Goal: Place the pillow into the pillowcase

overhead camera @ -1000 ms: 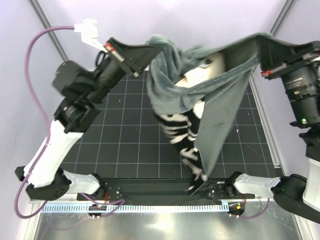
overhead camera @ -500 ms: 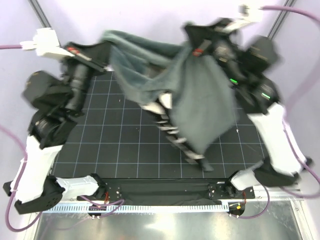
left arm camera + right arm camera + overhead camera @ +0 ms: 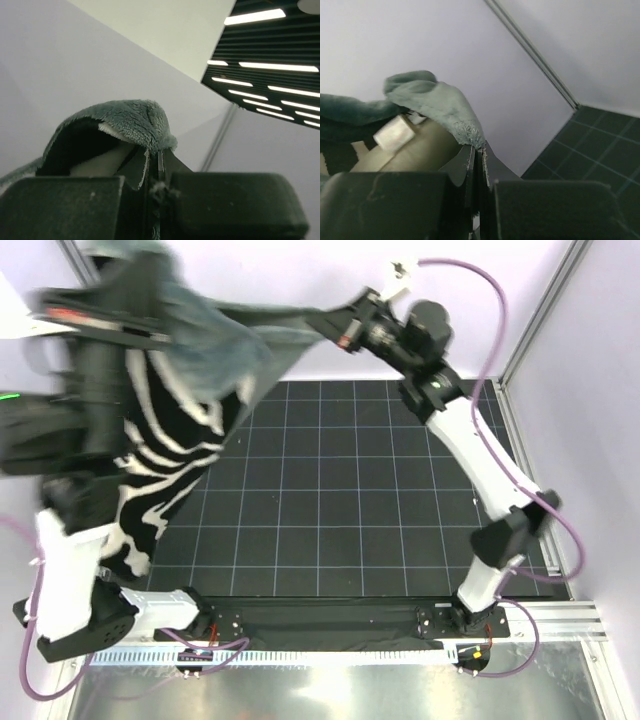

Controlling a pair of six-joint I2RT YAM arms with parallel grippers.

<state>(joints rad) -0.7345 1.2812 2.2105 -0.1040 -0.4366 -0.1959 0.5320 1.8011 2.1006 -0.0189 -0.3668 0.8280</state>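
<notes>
Holding the pillowcase [image 3: 165, 455] up in the air with both arms, well above the black grid mat [image 3: 350, 490]. Pinching a fold of its grey plush rim with the left gripper [image 3: 154, 165], closed tight on the cloth, high beyond the far-left corner of the mat. Pinching another fold of the same rim with the right gripper [image 3: 477, 150], also closed on the cloth, above or just beyond the far edge of the mat. Hanging from the left pinch with the zebra side outward, down toward the near-left corner of the mat. Blurred there in the top view, so probably swinging fast.

Showing the pillow [image 3: 422, 147] only in the wrist views, as a cream rounded surface just under the plush rim; hidden from above. Probably inside, but seemingly close to the mouth and not settled to the bottom.

Could lose the cloth from either pinch: gripping only a thin fold, and pulling much weight through it during a swing. Would drop one side onto the mat and perhaps spill the pillow out. Could also throw the pillow out through the mouth, if tipped below the closed end. Better to move slower, and to hold the mouth upward above the mat.
</notes>
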